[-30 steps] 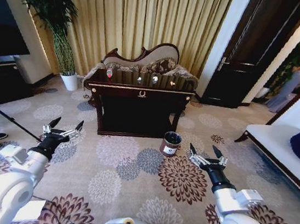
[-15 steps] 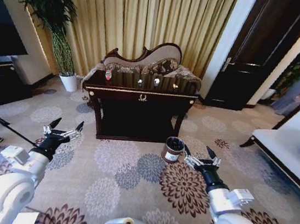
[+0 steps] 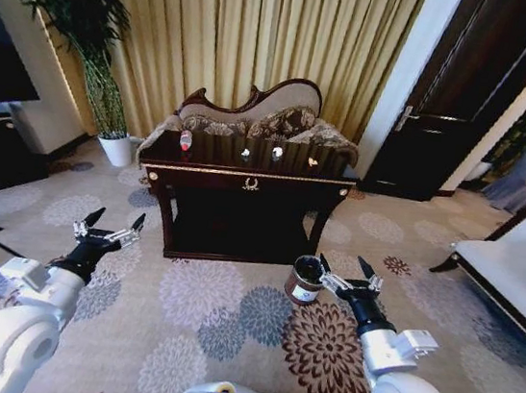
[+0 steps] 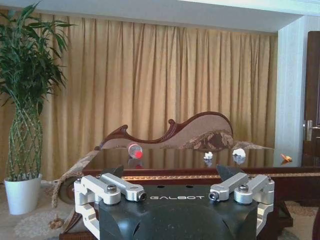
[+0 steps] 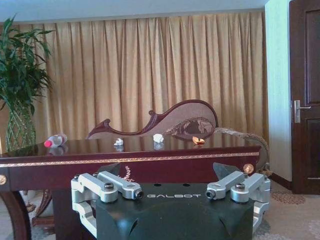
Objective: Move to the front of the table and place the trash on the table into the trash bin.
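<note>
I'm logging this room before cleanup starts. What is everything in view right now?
table: one, dark mahogany with gold trim, ahead of the robot
bottle: one, clear with red label, lying at the tabletop's left end
scraps: two, white, mid tabletop
orange piece: one, tabletop's right part
trash bin: one, brown, on the carpet by the table's right leg
sofa: one, carved back, behind the table
plant: one, green, white pot, left
door: one, dark, right
left gripper: open, low left
right gripper: open, beside the bin
</note>
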Available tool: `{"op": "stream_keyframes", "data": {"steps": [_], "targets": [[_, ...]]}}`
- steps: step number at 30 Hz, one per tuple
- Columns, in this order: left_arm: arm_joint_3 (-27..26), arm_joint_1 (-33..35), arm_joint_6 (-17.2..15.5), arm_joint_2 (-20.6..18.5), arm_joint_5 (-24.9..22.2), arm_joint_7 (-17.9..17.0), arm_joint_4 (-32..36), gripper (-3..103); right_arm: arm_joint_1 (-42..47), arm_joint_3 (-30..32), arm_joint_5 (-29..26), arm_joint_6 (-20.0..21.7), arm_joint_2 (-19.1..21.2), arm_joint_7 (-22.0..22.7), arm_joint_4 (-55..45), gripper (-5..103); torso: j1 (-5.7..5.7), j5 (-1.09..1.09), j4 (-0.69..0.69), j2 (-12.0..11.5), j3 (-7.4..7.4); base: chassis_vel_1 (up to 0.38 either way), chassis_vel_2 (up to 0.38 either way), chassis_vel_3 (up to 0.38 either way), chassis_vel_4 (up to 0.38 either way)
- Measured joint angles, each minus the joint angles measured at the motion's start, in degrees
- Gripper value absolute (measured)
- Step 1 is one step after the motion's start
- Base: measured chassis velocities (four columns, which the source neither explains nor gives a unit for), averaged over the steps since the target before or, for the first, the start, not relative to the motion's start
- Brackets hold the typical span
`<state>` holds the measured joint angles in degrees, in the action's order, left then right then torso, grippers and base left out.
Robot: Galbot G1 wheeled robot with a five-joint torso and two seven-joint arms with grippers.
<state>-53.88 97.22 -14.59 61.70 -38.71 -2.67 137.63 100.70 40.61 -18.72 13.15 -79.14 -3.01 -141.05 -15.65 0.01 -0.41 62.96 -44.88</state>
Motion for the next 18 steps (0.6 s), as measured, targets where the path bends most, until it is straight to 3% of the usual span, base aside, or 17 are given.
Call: {"op": "stream_keyframes", "data": {"steps": [18], "targets": [[0.05,-0.26,-0.14,0.19,0.26,0.17,-0.33,100,0.03,-0.94,0.41,-0.06,-0.36,-0.15,-0.09,100,0.00,-0.01,0.04,0.00,0.01,-0.197,0.206,0.207,-0.199]]}}
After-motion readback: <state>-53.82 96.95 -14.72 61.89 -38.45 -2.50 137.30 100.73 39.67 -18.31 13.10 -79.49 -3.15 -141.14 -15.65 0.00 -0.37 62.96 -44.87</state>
